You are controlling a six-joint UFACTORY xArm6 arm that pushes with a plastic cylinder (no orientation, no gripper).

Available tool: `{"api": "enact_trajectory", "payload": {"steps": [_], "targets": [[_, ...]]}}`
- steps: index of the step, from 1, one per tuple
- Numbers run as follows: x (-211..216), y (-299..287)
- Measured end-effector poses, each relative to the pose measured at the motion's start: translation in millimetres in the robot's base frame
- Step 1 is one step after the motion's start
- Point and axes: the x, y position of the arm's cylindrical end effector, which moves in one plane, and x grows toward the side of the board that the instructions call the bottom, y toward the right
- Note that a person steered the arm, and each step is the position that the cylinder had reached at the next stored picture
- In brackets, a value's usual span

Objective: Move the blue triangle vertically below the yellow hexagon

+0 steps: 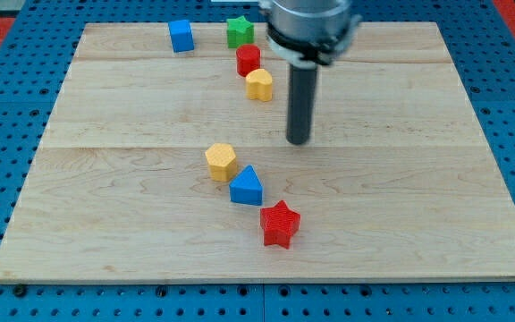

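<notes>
The blue triangle (247, 187) lies on the wooden board (401, 197), just below and to the right of the yellow hexagon (221, 161), touching or nearly touching it. My tip (299, 140) is above and to the right of both, about a block's width from the triangle, touching neither block.
A red star (281, 224) sits just below-right of the triangle. Near the view's top are a blue cube (181, 36), a green star (239, 31), a red block (249, 60) and a yellow heart-like block (259, 84), left of the rod.
</notes>
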Motion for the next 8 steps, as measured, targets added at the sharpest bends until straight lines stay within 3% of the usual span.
{"api": "enact_trajectory", "payload": {"steps": [1,2,4,5,6,7,8], "targets": [[47.3,-43.4],[53.6,-111.8],[-19.8,-117.5],[-40.0,-70.9],[-28.3,-50.6],[18.8,-11.8],[66.0,-78.6]]}}
